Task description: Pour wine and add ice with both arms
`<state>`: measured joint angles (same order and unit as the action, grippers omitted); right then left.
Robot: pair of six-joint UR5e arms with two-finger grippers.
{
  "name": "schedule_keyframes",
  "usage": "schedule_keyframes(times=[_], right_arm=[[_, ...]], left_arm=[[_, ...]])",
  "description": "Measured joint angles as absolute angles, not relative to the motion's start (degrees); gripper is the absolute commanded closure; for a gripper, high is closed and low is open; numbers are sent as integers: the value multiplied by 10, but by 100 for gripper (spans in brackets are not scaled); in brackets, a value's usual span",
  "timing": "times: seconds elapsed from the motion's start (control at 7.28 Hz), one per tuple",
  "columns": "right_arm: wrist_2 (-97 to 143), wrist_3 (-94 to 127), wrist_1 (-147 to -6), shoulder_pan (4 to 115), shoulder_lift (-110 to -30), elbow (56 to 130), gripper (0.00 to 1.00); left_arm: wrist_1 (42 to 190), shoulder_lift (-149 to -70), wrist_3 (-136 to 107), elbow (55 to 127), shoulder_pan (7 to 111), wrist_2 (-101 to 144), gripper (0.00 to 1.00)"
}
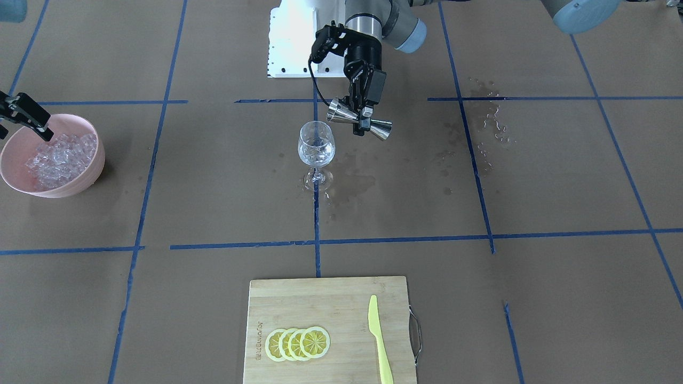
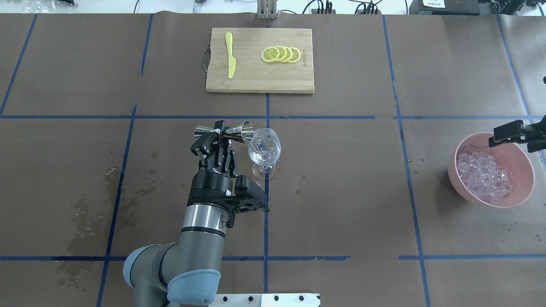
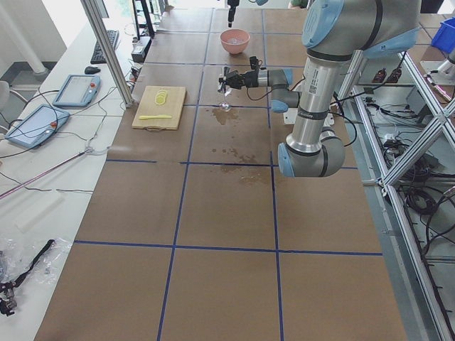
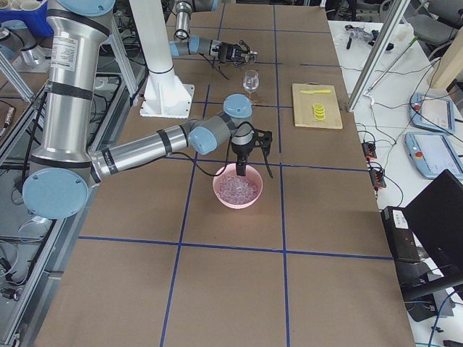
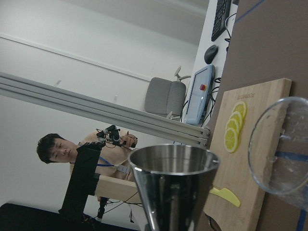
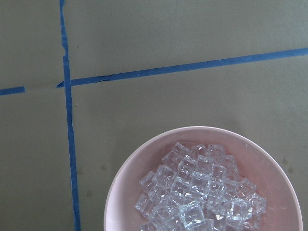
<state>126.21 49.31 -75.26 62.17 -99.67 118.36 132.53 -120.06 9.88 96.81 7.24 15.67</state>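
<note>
My left gripper [image 2: 221, 135] clamps the steel double-cone jigger [image 2: 243, 131] by the clear stemmed glass [image 2: 264, 149] mid-table; right gripper [image 2: 497, 138], wide open, over slippery clear ice cubes [image 2: 484, 177] in the pink bowl [image 2: 518, 157] toward the table's right end; I'd pinch flat faces

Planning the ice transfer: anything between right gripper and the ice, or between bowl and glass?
Nothing visible. Right gripper hangs over the ice in the pink bowl; nothing stands on the table between bowl and wine glass. Left gripper holds the jigger at the glass rim, on the side away from the bowl.
</note>
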Motion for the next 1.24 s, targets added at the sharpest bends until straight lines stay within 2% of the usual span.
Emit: schedule_keyframes(times=[0.27,0.82,1.24], right_arm=[[1262,493,-752,622,-997,1184,0],[1255,487,-752,621,-1003,1180,0],[1227,489,-751,597,-1004,1174,0]], left_arm=[[1354,-1176,94,977,78,158,100],[1553,-1072,98,986,86,164,100],[1667,-1048,93,988,88,177,100]])
